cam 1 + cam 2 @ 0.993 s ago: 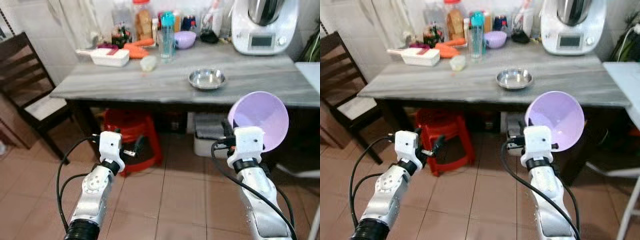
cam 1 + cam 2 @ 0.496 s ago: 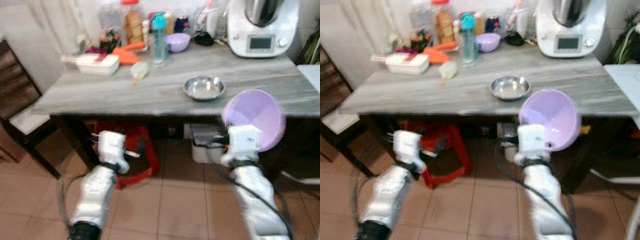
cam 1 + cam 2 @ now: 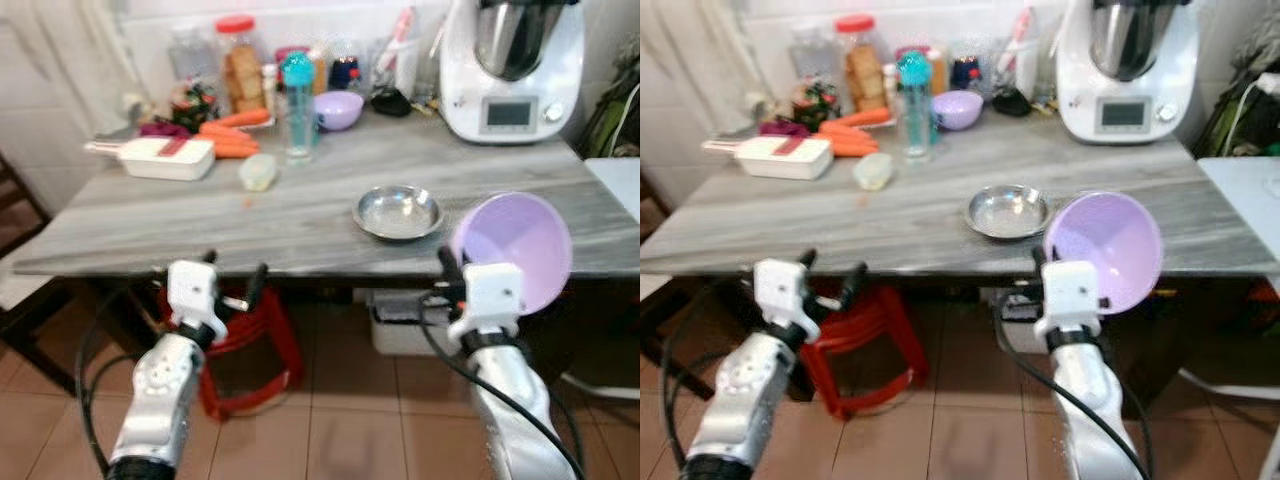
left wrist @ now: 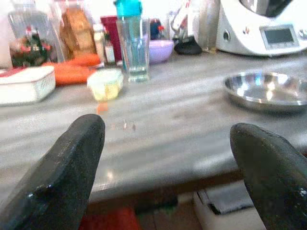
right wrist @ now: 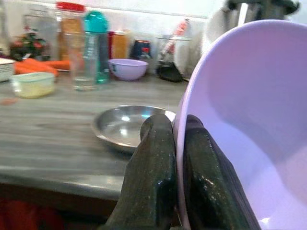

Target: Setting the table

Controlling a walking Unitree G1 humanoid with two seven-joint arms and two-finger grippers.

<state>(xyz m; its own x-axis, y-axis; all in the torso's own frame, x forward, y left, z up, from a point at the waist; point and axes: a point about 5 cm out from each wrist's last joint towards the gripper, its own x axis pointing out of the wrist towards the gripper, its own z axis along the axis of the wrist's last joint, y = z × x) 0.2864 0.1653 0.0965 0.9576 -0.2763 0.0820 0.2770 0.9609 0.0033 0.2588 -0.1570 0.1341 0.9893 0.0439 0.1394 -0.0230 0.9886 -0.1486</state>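
Now closer to the bench [image 3: 300, 225] than a second ago, right pincer [image 5: 175, 158] clenched on the purple bowl's [image 3: 515, 248] rim, near the steel bowl [image 3: 398, 211], left pincer [image 3: 232, 280] spread, empty; ready for setting down.

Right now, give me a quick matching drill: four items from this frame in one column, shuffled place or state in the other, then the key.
Items:
1. large purple bowl
2. steel bowl
3. left gripper
4. small purple bowl

Place or state:
A. at the back of the table, beside the teal-capped bottle
B. open and holding nothing, at the table's front edge
C. rim clamped in the right gripper, tilted on its side
D. resting flat on the grey table, near the front edge

Pairs: 1-C, 2-D, 3-B, 4-A
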